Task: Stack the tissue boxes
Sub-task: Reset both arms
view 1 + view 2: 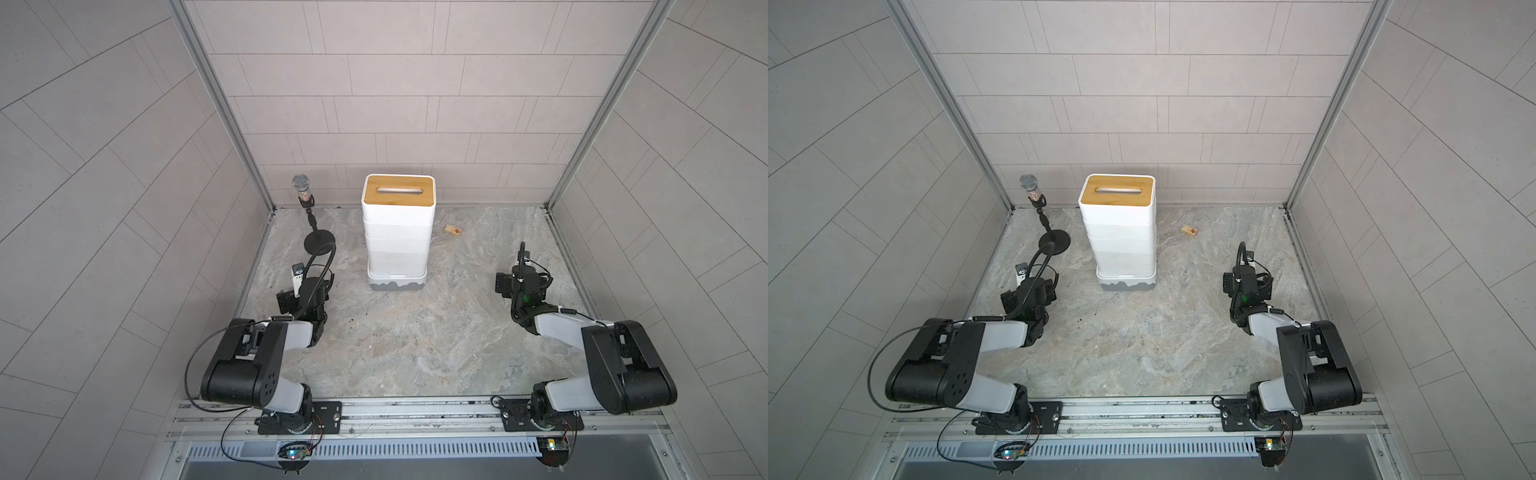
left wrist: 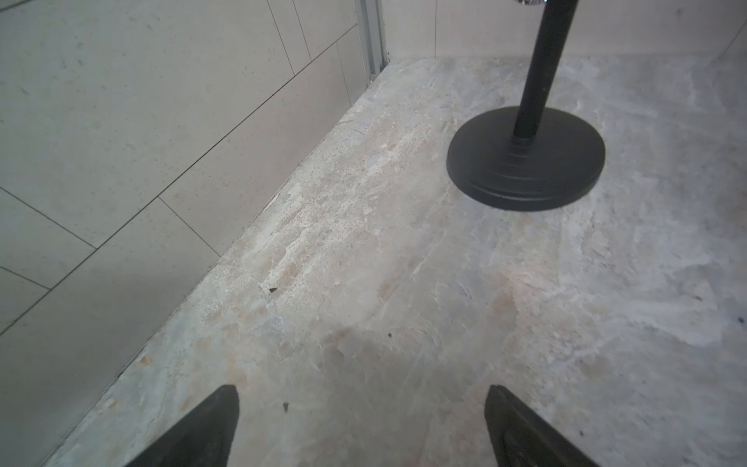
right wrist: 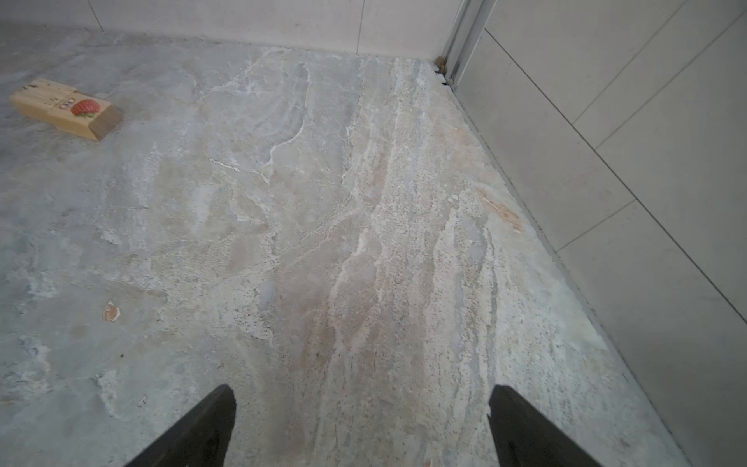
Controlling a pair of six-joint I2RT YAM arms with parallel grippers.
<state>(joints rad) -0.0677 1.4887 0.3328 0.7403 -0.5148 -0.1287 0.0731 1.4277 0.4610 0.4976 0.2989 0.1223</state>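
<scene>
The tissue boxes (image 1: pixel 397 232) (image 1: pixel 1119 232) stand in one tall white stack at the back middle of the stone floor in both top views. A bamboo lid with an oval slot (image 1: pixel 399 190) tops the stack, and a box with a grey wavy base (image 1: pixel 397 284) sits at the bottom. My left gripper (image 2: pixel 361 398) hovers low at the left, well apart from the stack, open with only bare floor between its fingers. Off to the right my right gripper (image 3: pixel 361 398) is open too and holds nothing. Neither wrist view shows the stack.
A black microphone stand (image 1: pixel 319 241) (image 2: pixel 525 161) rises left of the stack, just ahead of my left gripper. A small wooden block with a strawberry picture (image 1: pixel 453 230) (image 3: pixel 66 108) lies right of the stack. Tiled walls close in the left, right and back.
</scene>
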